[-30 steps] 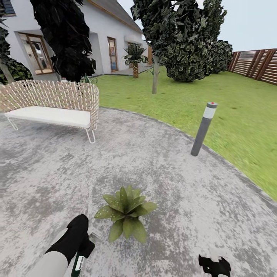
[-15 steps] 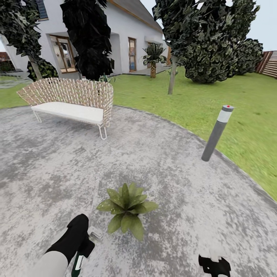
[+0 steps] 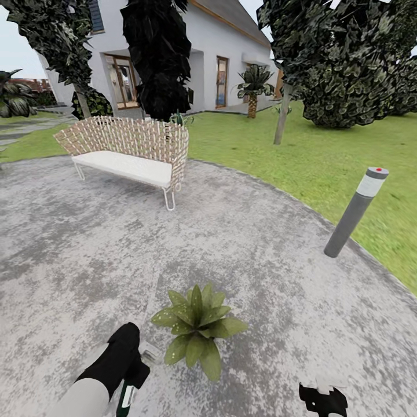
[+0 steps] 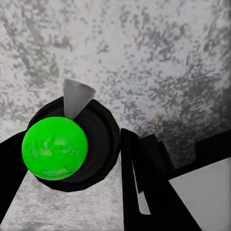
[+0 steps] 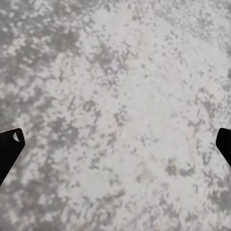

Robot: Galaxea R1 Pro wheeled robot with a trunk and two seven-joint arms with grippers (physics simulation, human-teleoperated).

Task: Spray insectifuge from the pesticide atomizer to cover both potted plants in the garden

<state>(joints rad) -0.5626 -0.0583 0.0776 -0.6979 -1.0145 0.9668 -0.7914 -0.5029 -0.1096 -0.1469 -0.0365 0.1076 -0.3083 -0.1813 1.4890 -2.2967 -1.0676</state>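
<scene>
One potted plant (image 3: 197,327), a low rosette of broad green leaves with faint pale specks on some of them, stands on the grey paved patio (image 3: 260,243) just ahead of me. My left gripper (image 3: 132,377) is shut on the pesticide atomizer (image 3: 125,396), whose pale nozzle (image 3: 152,353) points toward the plant from its left. In the left wrist view the atomizer's bright green top (image 4: 55,149) and grey nozzle cone (image 4: 74,98) sit between the black fingers (image 4: 144,183). My right gripper (image 3: 322,399) hangs open over bare paving, with its fingertips (image 5: 9,144) far apart.
A wicker sofa (image 3: 130,153) with a white cushion stands at the patio's far left. A grey bollard lamp (image 3: 354,212) leans at the patio's right edge, with lawn (image 3: 324,162) beyond. A house (image 3: 214,63), trees and a small palm (image 3: 253,87) lie behind.
The whole head view has swung left, so the sofa, lamp and plant sit further right, and the plant lower. The right gripper holds the same place in the picture; the left has shifted slightly right.
</scene>
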